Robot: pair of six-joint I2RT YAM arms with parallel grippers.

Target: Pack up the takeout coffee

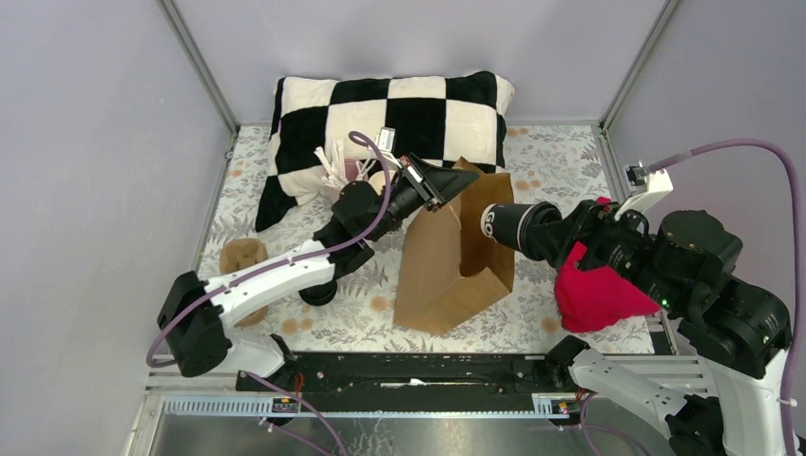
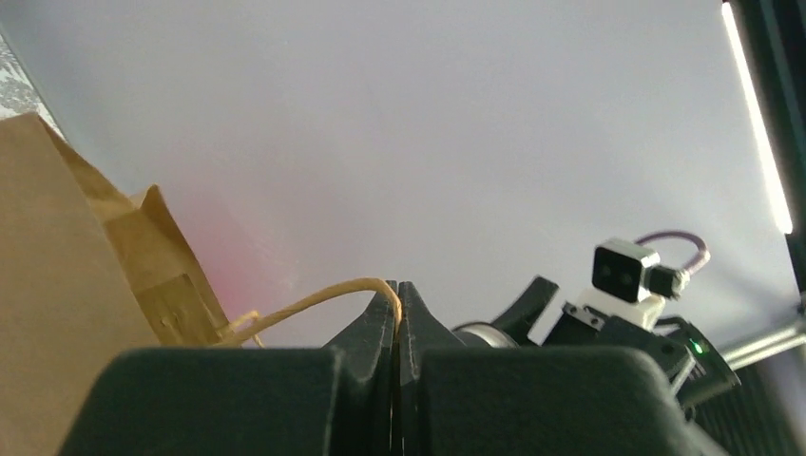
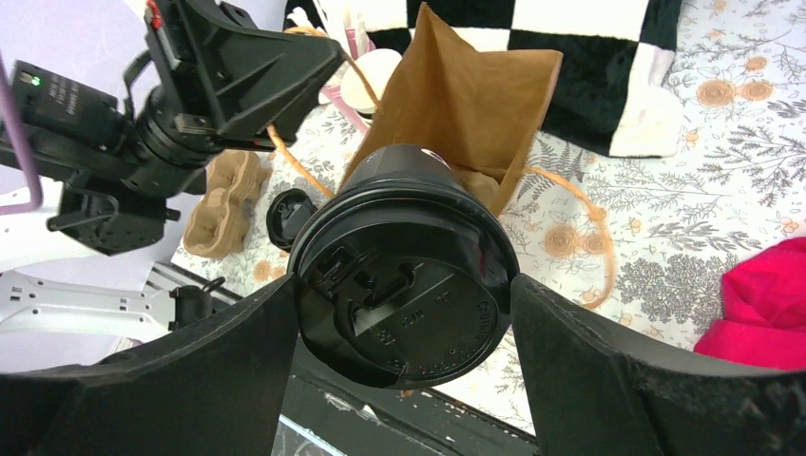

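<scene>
- Nearest the right wrist lens: the takeout coffee [image 3: 409, 256], round black plastic lid facing the camera, grasped sideways between the wide-spread pads of the right gripper [image 3: 404, 323]
- Cup body of black paper with white lettering, base pointing at the open mouth of the paper bag [image 1: 447, 275]; hard to tell whether already past the rim
- Bag of brown kraft paper, creased and flat-sided, standing upright on the floral tablecloth [image 1: 551, 171]
- Left gripper [image 2: 394, 328] clenched tight on the bag's thin twine handle [image 2: 314, 302], at the bag's left edge
- Behind the bag: a plush black-and-white checked pillow [image 1: 399, 114], with a bunch of white sticks [image 1: 333, 166] against it
- Right of the bag: a crumpled red cloth [image 1: 594, 290], partly hidden under the right arm
- Left of the bag: a lone black lid [image 3: 288, 217] and a brown crumpled piece [image 1: 242, 255], near each other but apart
</scene>
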